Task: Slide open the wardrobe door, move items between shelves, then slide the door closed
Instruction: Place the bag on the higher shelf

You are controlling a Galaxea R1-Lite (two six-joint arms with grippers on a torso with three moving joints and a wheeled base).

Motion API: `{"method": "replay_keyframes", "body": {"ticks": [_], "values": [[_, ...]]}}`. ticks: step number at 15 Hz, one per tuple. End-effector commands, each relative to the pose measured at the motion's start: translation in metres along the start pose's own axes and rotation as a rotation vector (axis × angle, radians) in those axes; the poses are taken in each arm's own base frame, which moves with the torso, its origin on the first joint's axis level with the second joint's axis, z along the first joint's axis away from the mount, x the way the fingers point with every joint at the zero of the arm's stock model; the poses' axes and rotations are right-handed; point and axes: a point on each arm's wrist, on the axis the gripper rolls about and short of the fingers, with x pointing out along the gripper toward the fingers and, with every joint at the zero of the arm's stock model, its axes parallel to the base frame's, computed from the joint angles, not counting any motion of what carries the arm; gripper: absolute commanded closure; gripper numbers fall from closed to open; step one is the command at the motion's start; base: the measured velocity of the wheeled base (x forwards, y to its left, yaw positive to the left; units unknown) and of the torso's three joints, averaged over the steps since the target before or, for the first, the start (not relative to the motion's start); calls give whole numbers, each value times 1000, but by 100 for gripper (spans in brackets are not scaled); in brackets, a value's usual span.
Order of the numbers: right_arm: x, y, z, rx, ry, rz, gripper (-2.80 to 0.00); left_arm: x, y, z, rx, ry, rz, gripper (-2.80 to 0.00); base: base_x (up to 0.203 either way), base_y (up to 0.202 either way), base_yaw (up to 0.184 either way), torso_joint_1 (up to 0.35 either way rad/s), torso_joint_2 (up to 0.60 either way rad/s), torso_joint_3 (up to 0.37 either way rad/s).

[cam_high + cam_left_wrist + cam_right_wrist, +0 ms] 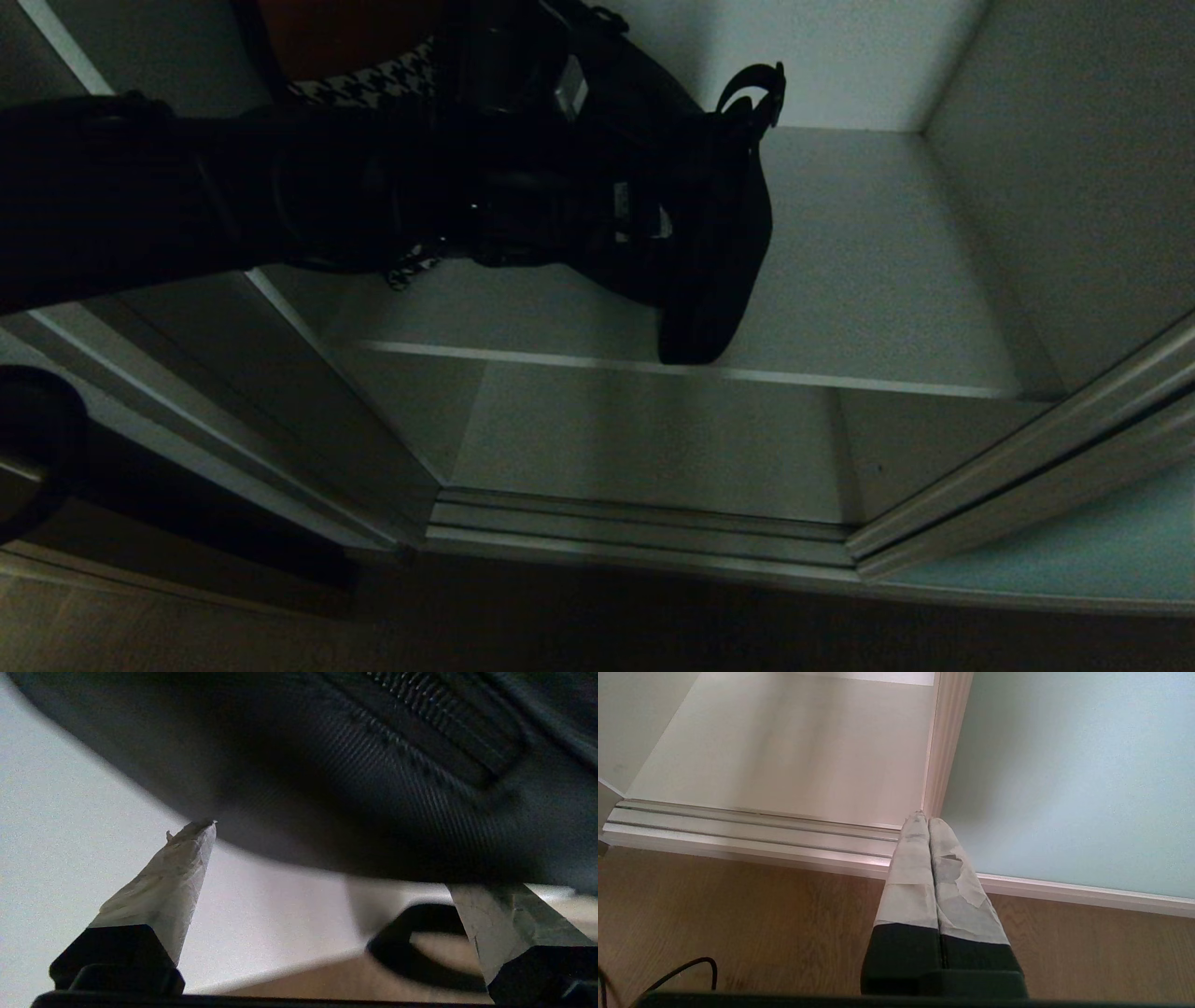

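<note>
A black fabric bag (pixel 719 243) lies on the upper shelf (pixel 868 252), its near end reaching the shelf's front edge and its strap loop (pixel 754 89) sticking up at the back. My left arm reaches in from the left, and my left gripper (pixel 644 219) is right against the bag. In the left wrist view this gripper (pixel 329 856) is open, with taped fingers (pixel 173 882) wide apart, the bag reaching in between them and covering the right finger's tip. The sliding wardrobe door (pixel 1074 551) stands slid aside at the right. My right gripper (pixel 928 820) is shut and parked low over the floor.
A lower shelf (pixel 653 439) lies under the upper one, with the door track (pixel 644 532) in front. Houndstooth cloth (pixel 373 84) sits behind my left arm. The teal door panel (pixel 1064 774), wooden floor (pixel 738 914) and a black cable (pixel 682 970) show near the right gripper.
</note>
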Motion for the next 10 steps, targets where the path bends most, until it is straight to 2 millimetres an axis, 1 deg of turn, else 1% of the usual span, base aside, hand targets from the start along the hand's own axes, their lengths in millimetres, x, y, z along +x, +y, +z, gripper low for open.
{"method": "replay_keyframes", "body": {"ticks": [1,2,7,10], "values": [[0,0,0,0,-3,0,0,22,-2,-14,-7,-1,5,-280,0,0,0,0,0,0],[0,0,0,0,-2,0,0,22,-3,-14,-8,-8,17,0,0,0,0,0,0,0],[0,0,0,0,-3,0,0,20,-3,-12,-2,-17,28,0,0,0,0,0,0,0],[0,0,0,0,-2,0,0,28,-5,-8,-26,-113,19,0,0,0,0,0,0,0]]}}
